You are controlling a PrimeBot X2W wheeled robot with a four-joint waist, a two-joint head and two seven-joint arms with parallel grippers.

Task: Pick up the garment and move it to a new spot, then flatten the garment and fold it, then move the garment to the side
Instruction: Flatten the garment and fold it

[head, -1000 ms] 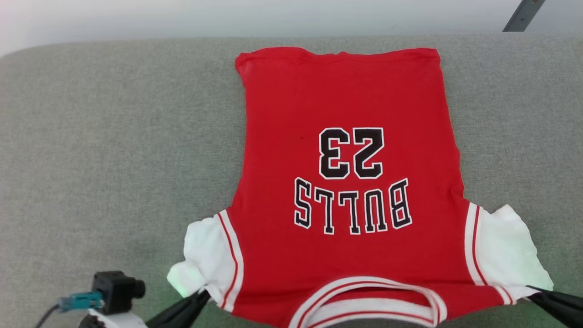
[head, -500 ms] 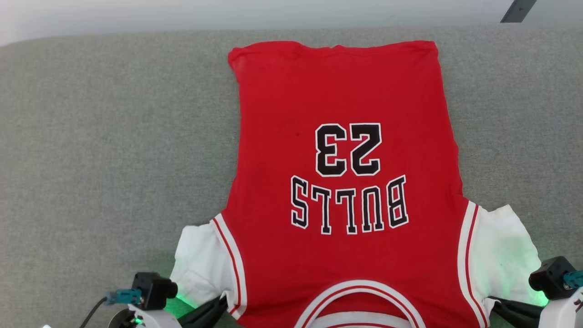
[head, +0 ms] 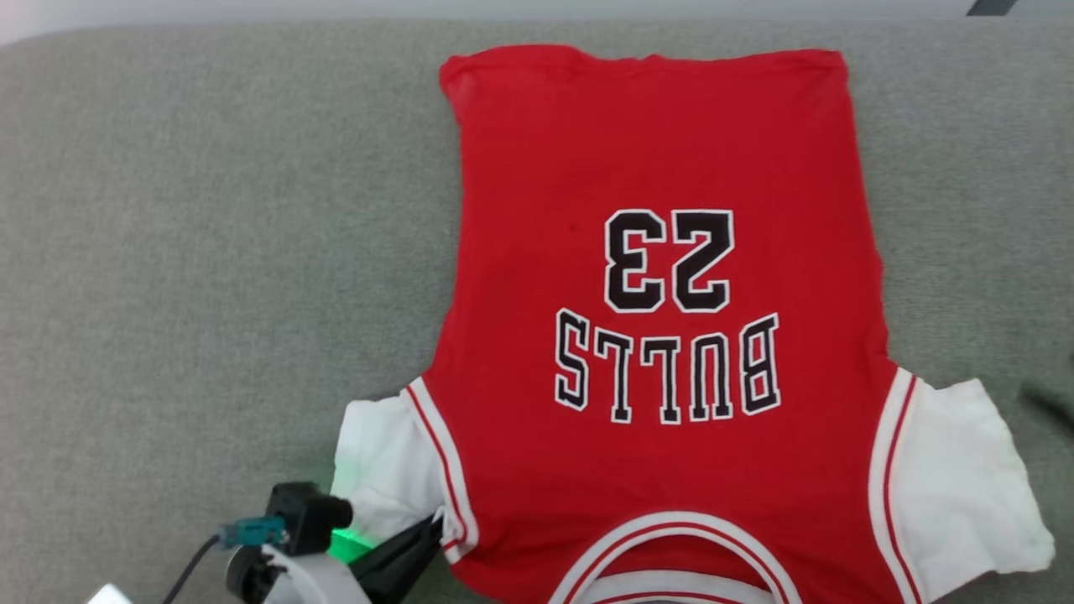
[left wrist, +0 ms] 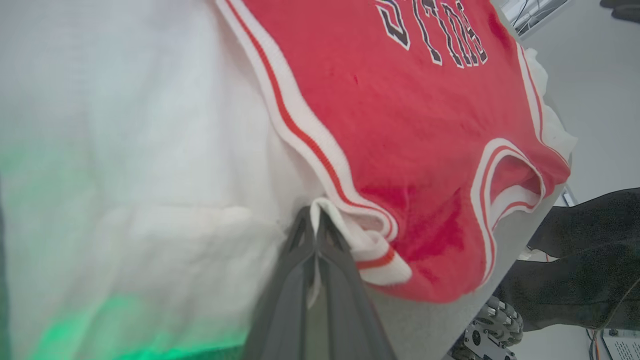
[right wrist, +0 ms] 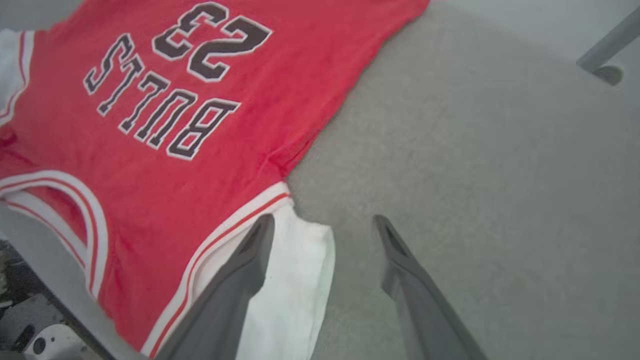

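The garment (head: 663, 252), a red jersey with a black 23 and lettering, lies spread flat on the grey table (head: 210, 252) with its collar at the near edge. My left gripper (head: 430, 527) is at the lower left, shut on the striped trim of the left white sleeve (head: 377, 470). In the left wrist view the left gripper (left wrist: 314, 222) has both fingers pressed together on that white trim. In the right wrist view my right gripper (right wrist: 324, 225) stands open, holding nothing, just above the outer edge of the right white sleeve (right wrist: 295, 280). That sleeve (head: 965, 478) lies loose and flat.
The grey table top (right wrist: 475, 150) stretches wide to the left and right of the jersey. Its near edge (right wrist: 55, 280) runs just below the collar. A grey metal leg (right wrist: 607, 50) stands beyond the far right corner. The robot's base wheels (left wrist: 492, 320) show below the edge.
My right gripper has opened and let go of the right sleeve, which now lies flat; the gripper has left the head view. The left gripper stays shut on the left sleeve trim. The camera shifted.
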